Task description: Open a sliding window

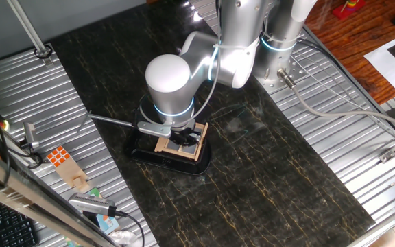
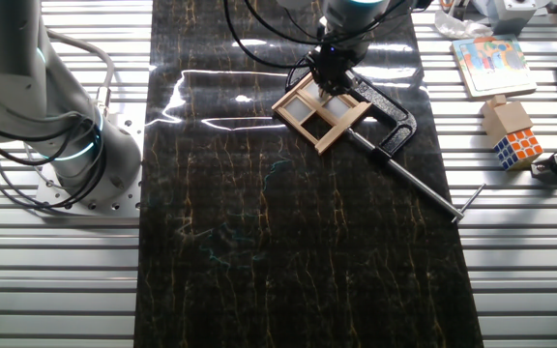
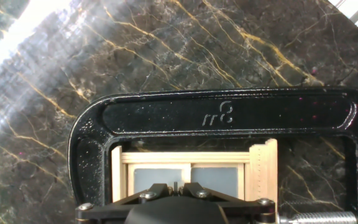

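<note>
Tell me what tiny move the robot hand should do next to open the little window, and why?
Probably ease the gripper a little lower, then nudge sideways. It sits right over the sliding window, which the black clamp holds steady, so the frame should stay put. In the hand view the fingertips meet at the grey panes, but whether they touch is hidden.

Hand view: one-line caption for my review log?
Gripper poised over small tan wooden sliding window held in glossy black C-clamp.

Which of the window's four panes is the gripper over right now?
In the other fixed view, the gripper sits over the sliding window at its far pane, the top corner of the diamond, nearest the arm. The other three panes show uncovered.
</note>
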You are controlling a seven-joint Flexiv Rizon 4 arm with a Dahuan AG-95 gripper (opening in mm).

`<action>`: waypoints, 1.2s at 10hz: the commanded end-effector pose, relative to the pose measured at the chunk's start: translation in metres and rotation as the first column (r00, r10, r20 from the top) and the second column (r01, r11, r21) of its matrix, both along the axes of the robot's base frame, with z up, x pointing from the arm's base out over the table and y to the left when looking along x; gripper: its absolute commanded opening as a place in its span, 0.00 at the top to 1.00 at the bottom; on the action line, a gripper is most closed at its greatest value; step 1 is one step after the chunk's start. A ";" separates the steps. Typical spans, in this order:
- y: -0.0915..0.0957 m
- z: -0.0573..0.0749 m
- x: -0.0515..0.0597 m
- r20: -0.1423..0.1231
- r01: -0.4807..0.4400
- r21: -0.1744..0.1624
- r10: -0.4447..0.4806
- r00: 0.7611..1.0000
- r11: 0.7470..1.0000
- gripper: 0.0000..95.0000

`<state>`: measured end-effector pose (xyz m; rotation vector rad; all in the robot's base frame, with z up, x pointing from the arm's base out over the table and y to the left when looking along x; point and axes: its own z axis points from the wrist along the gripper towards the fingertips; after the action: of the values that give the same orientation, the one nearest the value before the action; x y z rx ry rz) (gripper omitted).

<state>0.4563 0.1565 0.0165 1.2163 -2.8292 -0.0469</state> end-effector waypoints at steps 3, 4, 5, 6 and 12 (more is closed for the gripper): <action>-0.006 -0.001 0.001 0.001 -0.006 0.002 0.006 1.000 1.000 1.00; -0.008 0.000 0.002 0.001 -0.010 0.001 0.010 1.000 1.000 1.00; -0.011 0.000 0.002 0.002 -0.014 0.001 0.014 1.000 1.000 1.00; -0.013 -0.001 0.002 0.006 -0.018 0.002 0.018 1.000 1.000 1.00; -0.022 -0.003 0.009 0.012 -0.030 0.004 0.030 0.999 1.000 1.00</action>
<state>0.4656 0.1357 0.0156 1.2656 -2.8218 -0.0501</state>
